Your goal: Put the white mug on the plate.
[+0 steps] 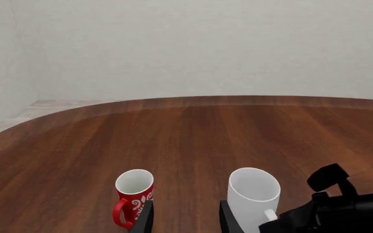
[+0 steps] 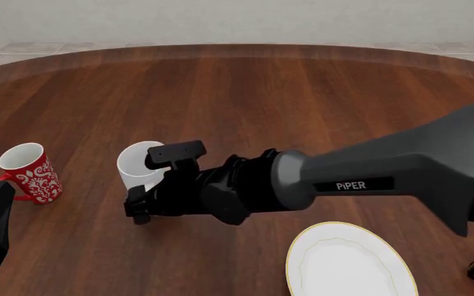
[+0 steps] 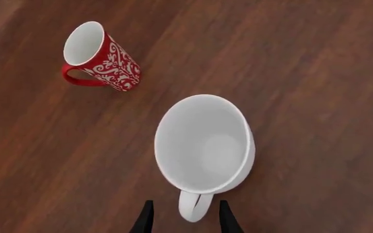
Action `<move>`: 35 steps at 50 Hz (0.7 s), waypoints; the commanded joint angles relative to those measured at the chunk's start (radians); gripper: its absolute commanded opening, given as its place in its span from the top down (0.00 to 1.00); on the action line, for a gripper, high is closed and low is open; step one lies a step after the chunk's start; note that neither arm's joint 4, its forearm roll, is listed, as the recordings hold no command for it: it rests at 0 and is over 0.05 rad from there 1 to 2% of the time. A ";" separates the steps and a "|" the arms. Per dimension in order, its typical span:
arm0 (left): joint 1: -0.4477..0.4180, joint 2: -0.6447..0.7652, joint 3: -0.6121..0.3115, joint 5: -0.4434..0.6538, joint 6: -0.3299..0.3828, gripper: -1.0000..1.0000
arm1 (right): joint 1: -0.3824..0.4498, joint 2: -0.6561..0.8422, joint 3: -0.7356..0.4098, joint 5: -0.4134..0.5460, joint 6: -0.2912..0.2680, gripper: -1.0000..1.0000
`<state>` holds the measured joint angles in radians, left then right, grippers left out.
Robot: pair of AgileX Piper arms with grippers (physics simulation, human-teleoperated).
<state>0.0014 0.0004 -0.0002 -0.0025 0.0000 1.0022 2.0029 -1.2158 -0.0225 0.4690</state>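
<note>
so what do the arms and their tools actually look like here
The right arm has a smooth mid-grey tapered link with "PIPER" printed in white, ending in a glossy black wrist of rounded, blocky housings. The right tool has two thin, flat black fingers. The left tool shows the same dark, flat fingers. No cables are visible.

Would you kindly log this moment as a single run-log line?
right gripper: open, astride white mug handle | left gripper: open, idle | plate: bare | white mug: on table, upright
</note>
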 commanded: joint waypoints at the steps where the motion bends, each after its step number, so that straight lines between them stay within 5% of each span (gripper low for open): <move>1: 0.000 0.000 0.000 0.000 0.000 0.00 | 0.000 0.023 -0.017 0.005 0.012 0.00; 29: 0.000 0.000 0.000 0.000 0.000 0.00 | 0.003 0.039 -0.031 0.008 0.012 0.00; 30: 0.000 0.000 0.000 0.000 0.000 0.00 | 0.003 0.037 -0.030 0.007 0.011 1.00; 35: 0.000 0.000 0.000 0.000 0.000 0.00 | 0.004 0.023 -0.025 0.009 0.010 1.00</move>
<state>0.0014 0.0004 -0.0002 -0.0025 0.0000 1.0058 2.0194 -1.2579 -0.0217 0.4772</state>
